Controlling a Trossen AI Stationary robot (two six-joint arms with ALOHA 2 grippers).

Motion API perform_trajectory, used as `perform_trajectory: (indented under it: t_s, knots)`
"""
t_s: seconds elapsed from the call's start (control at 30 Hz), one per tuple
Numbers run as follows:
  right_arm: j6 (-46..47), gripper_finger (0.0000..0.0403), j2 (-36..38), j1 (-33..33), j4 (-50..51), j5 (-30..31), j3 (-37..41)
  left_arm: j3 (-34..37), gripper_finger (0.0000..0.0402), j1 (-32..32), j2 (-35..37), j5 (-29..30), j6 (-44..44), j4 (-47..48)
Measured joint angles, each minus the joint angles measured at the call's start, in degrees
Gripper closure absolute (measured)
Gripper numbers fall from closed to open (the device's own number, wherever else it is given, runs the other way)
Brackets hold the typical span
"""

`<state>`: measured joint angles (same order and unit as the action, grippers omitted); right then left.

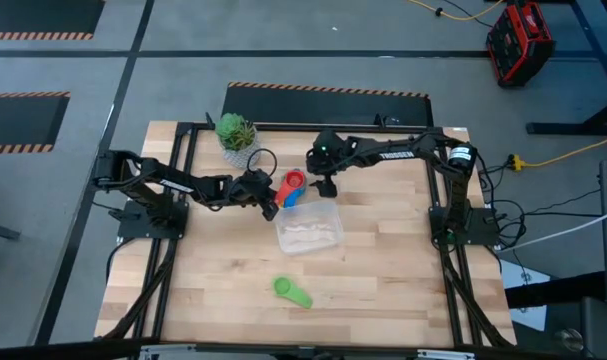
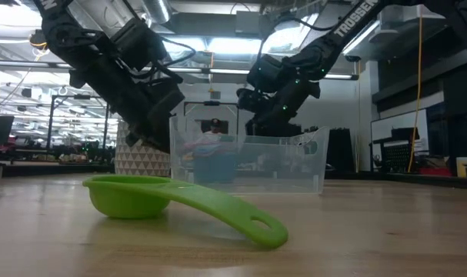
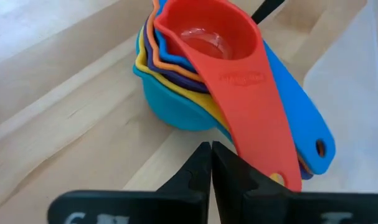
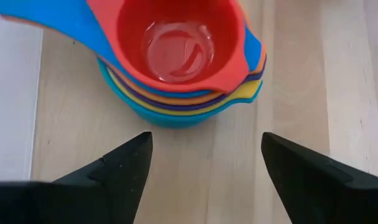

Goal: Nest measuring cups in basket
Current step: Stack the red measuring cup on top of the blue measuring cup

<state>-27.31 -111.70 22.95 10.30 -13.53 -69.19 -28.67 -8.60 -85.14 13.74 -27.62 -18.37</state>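
Several nested measuring cups (image 1: 294,186) stand on the table just beyond the basket's far left corner: red on top (image 3: 201,37), then blue, orange, purple and yellow, with teal at the bottom (image 4: 170,115). Their handles point toward the clear basket (image 1: 328,236). A green cup (image 1: 291,291) lies alone near the front edge, bowl up (image 2: 133,196). My left gripper (image 3: 210,152) is shut, low beside the handles. My right gripper (image 4: 207,146) is open on the stack's right side, its fingers short of it and touching nothing. My left gripper's shut fingertips (image 3: 201,155) slant down from the table's left and end right beside the red cup's handle (image 3: 251,124). I cannot tell whether they touch it. The stack sits on the table.
A small potted plant (image 1: 236,135) stands at the far left, behind my left gripper. The basket (image 2: 295,165) holds nothing that shows. Bare wood lies between the basket and the green cup and along the right side.
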Motion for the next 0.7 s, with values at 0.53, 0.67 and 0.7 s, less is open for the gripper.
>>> perform_trajectory:
  t_s: [0.53,0.67,0.7]
  knots:
    - [1.80,0.0098,0.00,-3.72,-1.73,0.15,0.19,0.00,0.0400,0.20,0.00,-2.82,-1.77,-2.30]
    - [1.97,0.0098,0.00,-4.74,-2.91,0.24,0.18,0.00,0.0397,0.18,0.00,-2.27,-0.20,-2.30]
    - [2.22,0.0098,0.00,-4.88,-3.33,0.32,0.18,0.00,0.0396,0.19,0.00,-1.97,-0.02,-2.26]
